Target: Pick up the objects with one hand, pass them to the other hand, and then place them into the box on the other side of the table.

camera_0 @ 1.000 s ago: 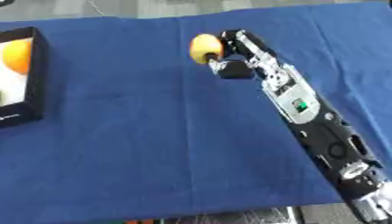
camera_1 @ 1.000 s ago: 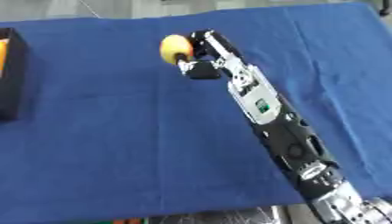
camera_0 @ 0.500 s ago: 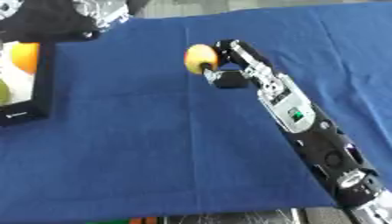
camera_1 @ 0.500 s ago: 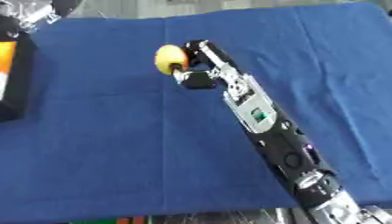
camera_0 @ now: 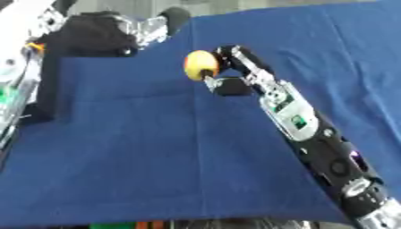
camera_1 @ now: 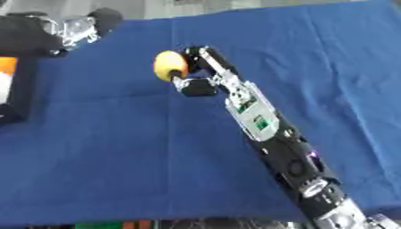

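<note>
Yellow fruit (camera_0: 199,65) pinched by right robot hand (camera_0: 227,71).

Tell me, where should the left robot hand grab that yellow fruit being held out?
Probably its bare left side. The right robot hand holds the yellow fruit from the right, and the left robot hand is up on the left. The fruit is round, so fingers can wrap around it.

light: even, bright | shadows: soft, under right arm (camera_0: 297,120) | blur: left hand (camera_0: 117,33) smeared | glare: none
</note>
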